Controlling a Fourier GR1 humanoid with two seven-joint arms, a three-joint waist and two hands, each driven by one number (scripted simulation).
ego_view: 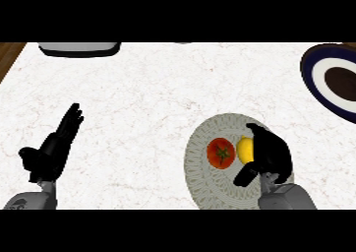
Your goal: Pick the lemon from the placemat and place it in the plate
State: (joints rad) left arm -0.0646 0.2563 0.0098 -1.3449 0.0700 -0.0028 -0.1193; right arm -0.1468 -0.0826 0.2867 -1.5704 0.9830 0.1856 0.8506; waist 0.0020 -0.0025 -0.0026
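A yellow lemon (244,149) lies on the round grey placemat (210,187), next to a red tomato (221,153) on its left. My right hand (272,152) is over the placemat, curved against the lemon's right side and covering part of it, thumb low at the lemon's near side. The dark blue plate (315,81) with a white ring and dark centre sits at the far right edge, well away from the lemon. My left hand (54,147) rests open at the left, fingers straight and pointing away.
A grey-white appliance or dish (79,47) sits at the counter's back left edge. Brown wood shows beyond the counter at the top left corner (3,59). White marble counter (152,98) spreads between the placemat and plate.
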